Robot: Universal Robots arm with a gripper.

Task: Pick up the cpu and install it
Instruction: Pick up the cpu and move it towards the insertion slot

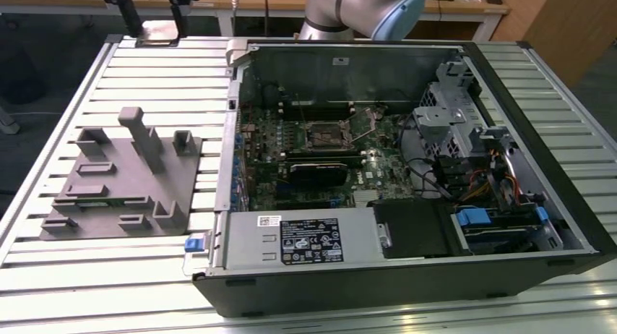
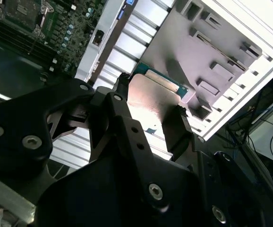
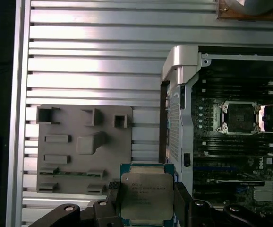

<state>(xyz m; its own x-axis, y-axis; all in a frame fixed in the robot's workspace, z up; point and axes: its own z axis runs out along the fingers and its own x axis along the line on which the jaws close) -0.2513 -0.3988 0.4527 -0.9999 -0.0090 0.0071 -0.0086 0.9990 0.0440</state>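
Gripper [image 3: 147, 202] pinches cpu [image 3: 144, 194]; first wrist view shows socket [image 3: 240, 117].

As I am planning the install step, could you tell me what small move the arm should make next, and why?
Probably carry the cpu across toward the open socket: the gripper is shut on it, and it hangs over the slatted table beside the case, not yet above the board.
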